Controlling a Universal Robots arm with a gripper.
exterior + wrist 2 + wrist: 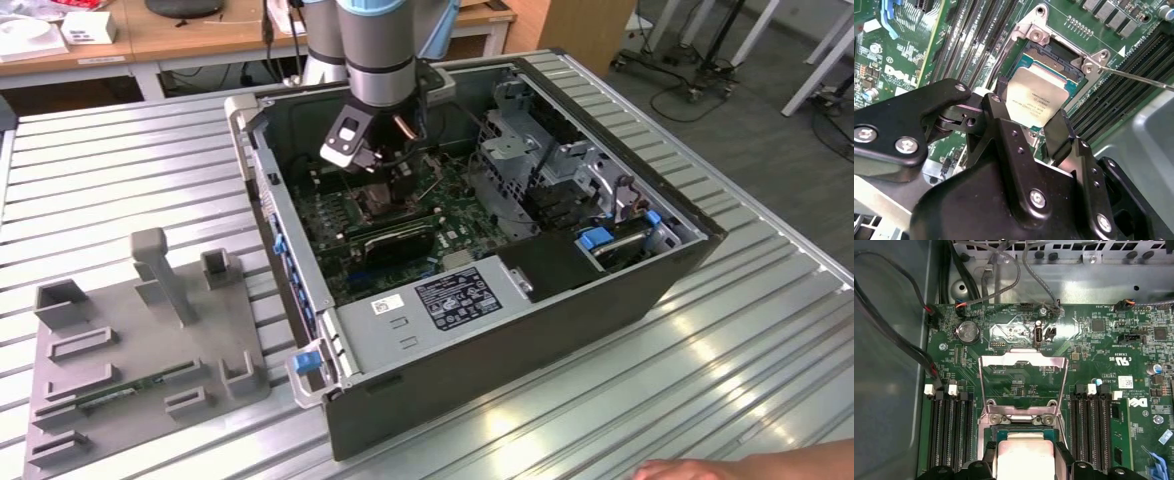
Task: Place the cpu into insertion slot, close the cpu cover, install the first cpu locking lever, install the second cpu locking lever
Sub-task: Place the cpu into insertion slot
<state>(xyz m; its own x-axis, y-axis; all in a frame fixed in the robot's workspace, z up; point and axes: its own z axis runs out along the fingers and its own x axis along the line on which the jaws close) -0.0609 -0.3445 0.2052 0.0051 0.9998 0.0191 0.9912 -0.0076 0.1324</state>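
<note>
My gripper (1031, 100) reaches down into the open computer case (641, 290) and is shut on the cpu (1036, 95), a silvery square chip held by two opposite edges between black fingers (1060, 131). The chip hangs just over the insertion slot (1054, 57), whose dark centre and silver rim show beyond it. In the first wrist view the cpu (1024, 455) sits between the fingertips, and the cpu cover (1024, 360) stands swung open beyond the socket. A thin locking lever (1139, 79) sticks out sideways from the socket corner. The exterior view shows the gripper (380, 172) low over the green board.
Long black memory slots (949, 425) flank the socket on both sides. Cables (899, 340) run along the case wall. A grey fixture plate (134, 350) lies on the table at the exterior view's left. A person's hand (721, 468) rests at the bottom edge.
</note>
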